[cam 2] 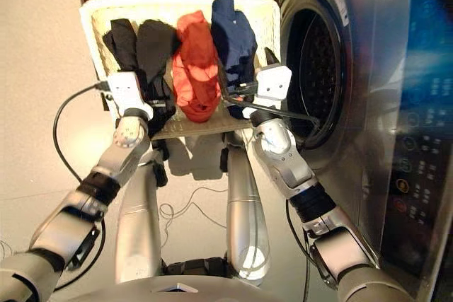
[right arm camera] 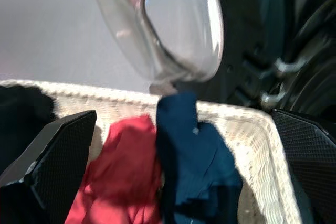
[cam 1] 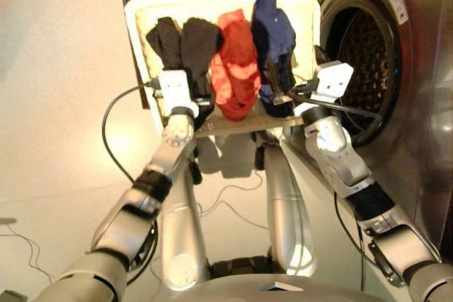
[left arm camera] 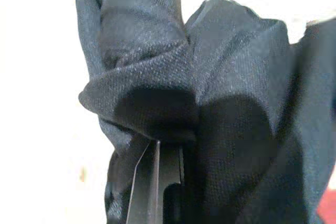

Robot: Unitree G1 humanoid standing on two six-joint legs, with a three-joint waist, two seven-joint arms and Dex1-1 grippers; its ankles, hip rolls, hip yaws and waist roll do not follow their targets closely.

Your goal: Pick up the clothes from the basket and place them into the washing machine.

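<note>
Currently the left gripper (cam 1: 185,84) is clenched on the black garment (left arm camera: 210,103); lift it clear of the basket (cam 1: 306,12) rim before swinging toward the washing machine (cam 1: 368,54), right gripper (right arm camera: 173,166) spread wide above the navy garment (right arm camera: 194,166)

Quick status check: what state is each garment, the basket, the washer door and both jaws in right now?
black garment: in basket, left gripper on it
orange-red garment: in basket, untouched
navy garment: in basket, untouched
basket: holds all three
washing machine: door open
right gripper: jaws open above navy garment
</note>
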